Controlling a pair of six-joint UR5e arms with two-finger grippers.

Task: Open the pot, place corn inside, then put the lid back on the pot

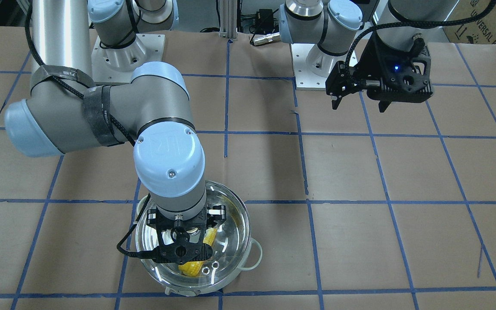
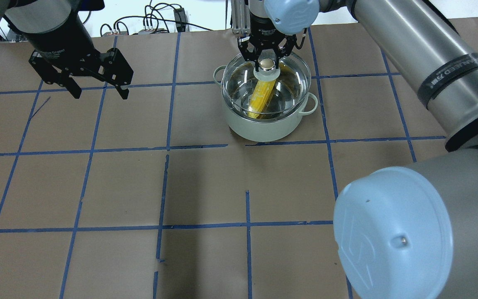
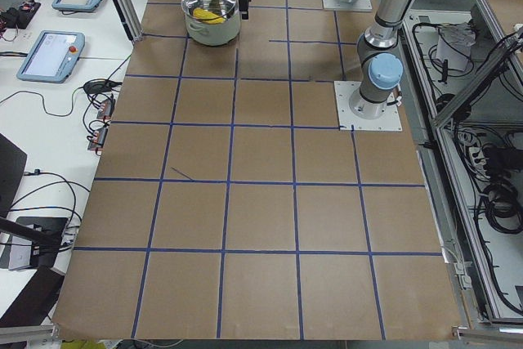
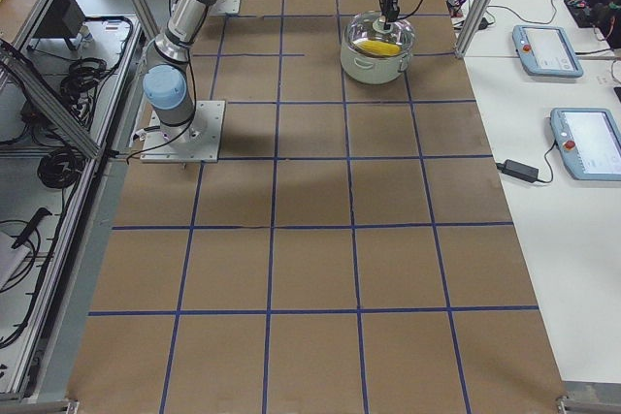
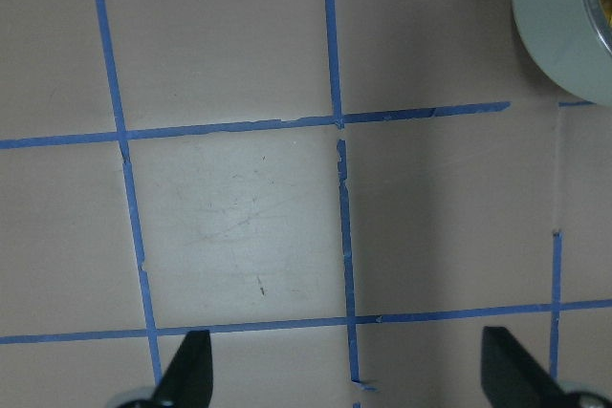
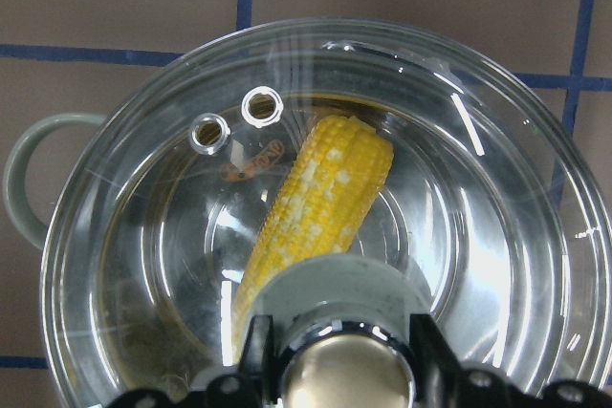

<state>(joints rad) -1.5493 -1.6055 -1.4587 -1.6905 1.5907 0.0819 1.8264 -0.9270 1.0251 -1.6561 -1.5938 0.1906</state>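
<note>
The steel pot with pale green loop handles stands at the far middle of the table. The yellow corn lies inside it, seen through the glass in the right wrist view. The clear glass lid lies over the pot's mouth. My right gripper comes straight down on it, and its fingers press on both sides of the lid's silver knob. My left gripper is open and empty, hovering above the table well to the left of the pot.
The table is brown paper with a blue tape grid. The pot's side shows at the top right corner of the left wrist view. The arm bases stand at the robot's edge. Cables lie beyond the far edge.
</note>
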